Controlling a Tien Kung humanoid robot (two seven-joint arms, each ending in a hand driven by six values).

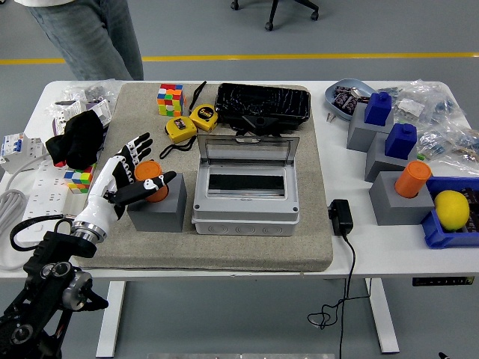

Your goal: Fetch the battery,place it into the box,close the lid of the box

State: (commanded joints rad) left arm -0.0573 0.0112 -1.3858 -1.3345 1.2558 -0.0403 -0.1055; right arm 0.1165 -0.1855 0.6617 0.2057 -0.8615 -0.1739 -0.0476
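Observation:
An orange battery [147, 173] stands upright in a grey block [159, 207] on the left of the grey mat. My left hand [137, 169] is at the battery: the fingers [135, 146] are spread behind and above it, and the thumb lies across its front without closing. The grey box [245, 196] sits mid-mat, its clear lid [247, 151] standing open at the back and the inside dark. My right arm is out of view.
A second orange cylinder [413, 178] sits in a grey block at the right, near blue-topped blocks [377, 111] and a lemon [451, 209] in a blue bin. Behind the box are tape measures [190, 122], a cube [170, 99] and a black case [263, 105]. A person's legs [97, 37] are at the far left.

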